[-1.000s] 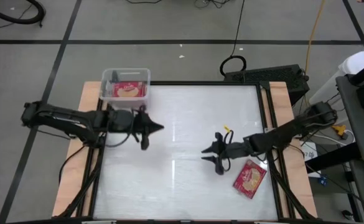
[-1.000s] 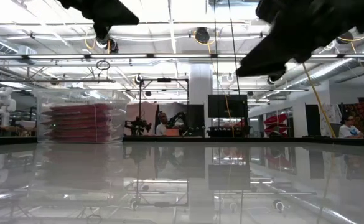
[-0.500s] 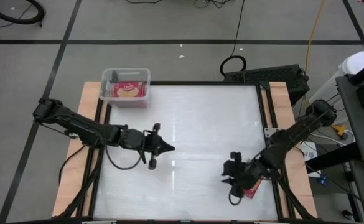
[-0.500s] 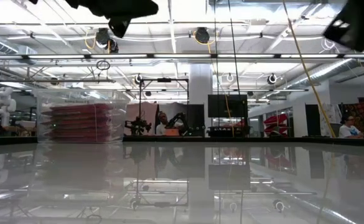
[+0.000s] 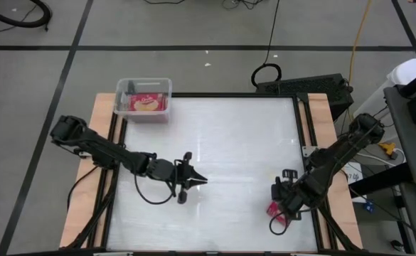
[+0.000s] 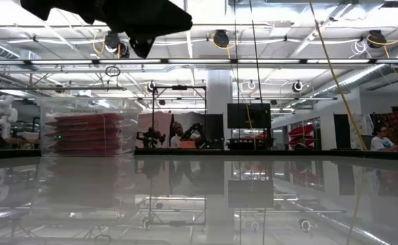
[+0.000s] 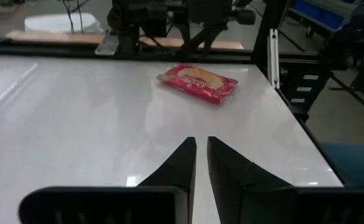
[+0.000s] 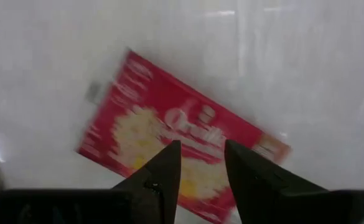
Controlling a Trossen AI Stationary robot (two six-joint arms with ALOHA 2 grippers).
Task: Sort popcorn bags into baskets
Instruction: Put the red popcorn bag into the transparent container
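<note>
One popcorn bag (image 8: 175,155) lies flat on the white bench (image 5: 229,142), picture side up, close to the bench's right edge and toward the near side. The right tool (image 5: 284,200) hangs directly above it, fingers (image 8: 163,168) parted with a clear gap, pointing down at the bag and holding nothing; whether the tips touch the wrapper cannot be told.

The rest of the popcorn bags (image 6: 86,135) sit stacked in the clear basket (image 5: 166,85), which stands at the bench's far left corner.

The left tool (image 5: 197,180) is out over the left-middle of the bench, well apart from both bag and basket, aimed toward the right side. Its fingers (image 7: 182,168) stand a narrow slit apart and grip nothing.
</note>
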